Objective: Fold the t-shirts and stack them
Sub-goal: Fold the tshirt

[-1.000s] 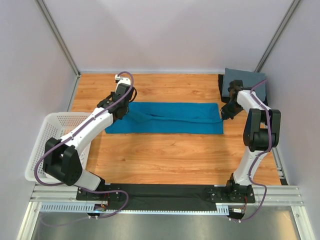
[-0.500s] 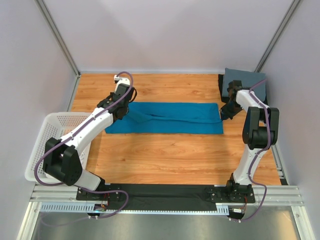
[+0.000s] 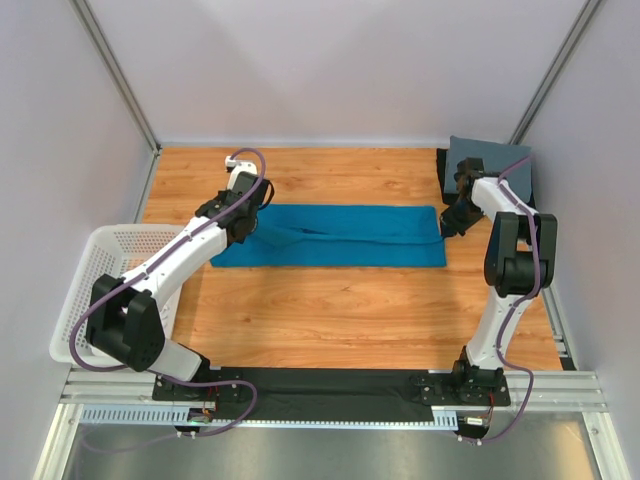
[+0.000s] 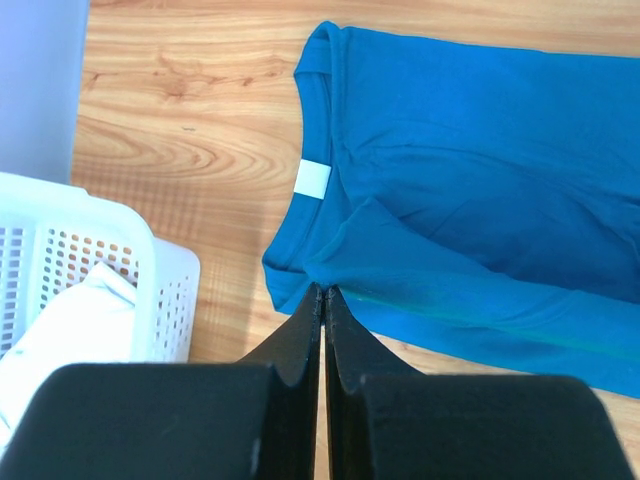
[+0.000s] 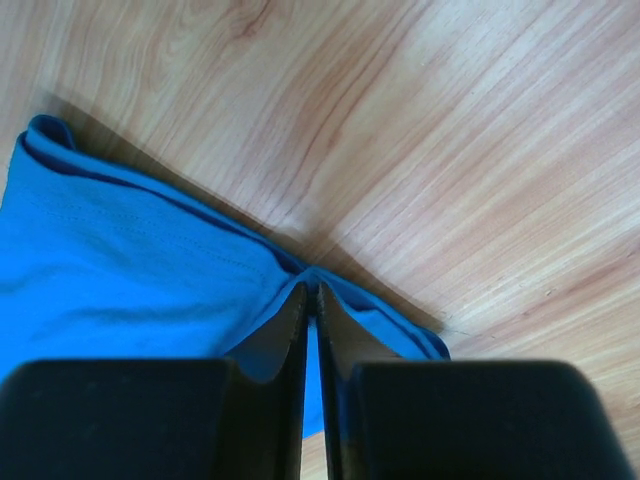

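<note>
The plain teal-blue cotton t-shirt (image 3: 340,235) lies flat in the middle of the wooden worktop (image 3: 340,310). It is already doubled lengthwise into a long band, collar end to the left. The crosswise folds and the stacking are left to do. A folded slate-grey t-shirt (image 3: 490,162) sits at the far right corner, seemingly the start of the stack. White cloth (image 4: 70,330) waits in the white plastic mesh laundry basket (image 3: 85,250) on the left. The left gripper (image 4: 321,292) reaches to the collar end, the right gripper (image 5: 310,287) to the hem end. Both have fingers pressed together with their tips at the cloth's edge; whether fabric is pinched I cannot tell.
</note>
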Controlling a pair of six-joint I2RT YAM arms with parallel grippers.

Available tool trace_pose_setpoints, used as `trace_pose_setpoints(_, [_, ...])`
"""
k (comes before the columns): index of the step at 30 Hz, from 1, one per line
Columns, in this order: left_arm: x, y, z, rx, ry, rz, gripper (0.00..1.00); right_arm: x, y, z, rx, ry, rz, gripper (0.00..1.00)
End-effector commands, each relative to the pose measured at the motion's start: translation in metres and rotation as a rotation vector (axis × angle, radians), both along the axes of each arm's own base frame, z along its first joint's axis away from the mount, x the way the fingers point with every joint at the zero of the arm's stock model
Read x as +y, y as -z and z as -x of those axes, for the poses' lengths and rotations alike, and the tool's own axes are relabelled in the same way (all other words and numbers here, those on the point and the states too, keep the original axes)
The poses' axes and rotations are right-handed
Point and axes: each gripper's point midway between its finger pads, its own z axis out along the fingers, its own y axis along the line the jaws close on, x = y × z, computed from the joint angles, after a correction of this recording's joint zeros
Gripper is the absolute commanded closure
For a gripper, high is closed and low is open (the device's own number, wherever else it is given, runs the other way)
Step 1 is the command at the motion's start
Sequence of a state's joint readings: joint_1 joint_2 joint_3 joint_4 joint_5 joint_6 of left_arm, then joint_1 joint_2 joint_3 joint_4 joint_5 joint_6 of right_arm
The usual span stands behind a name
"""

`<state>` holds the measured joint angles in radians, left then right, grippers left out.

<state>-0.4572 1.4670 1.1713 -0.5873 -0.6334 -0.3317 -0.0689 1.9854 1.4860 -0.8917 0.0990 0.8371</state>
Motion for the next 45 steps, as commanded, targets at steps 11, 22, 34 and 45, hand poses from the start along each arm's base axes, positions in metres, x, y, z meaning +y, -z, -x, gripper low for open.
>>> trace_pose_setpoints(11, [-0.014,-0.002,-0.032,-0.055,-0.01,0.034,1.0,0.011,-0.047,-0.037,-0.197,-0.097,-0.009,0.28])
trace_pose_setpoints(22, [-0.024,-0.014,-0.069,-0.088,-0.009,-0.005,1.0,0.008,-0.087,-0.031,-0.312,-0.152,0.052,0.21])
trace_pose_setpoints(34, [-0.03,0.016,-0.094,0.033,-0.103,-0.07,1.0,0.012,-0.078,-0.025,-0.3,-0.168,0.033,0.2])
trace_pose_setpoints(45, [-0.035,0.03,-0.112,0.009,-0.153,-0.049,1.0,0.013,-0.068,-0.022,-0.276,-0.182,0.031,0.2])
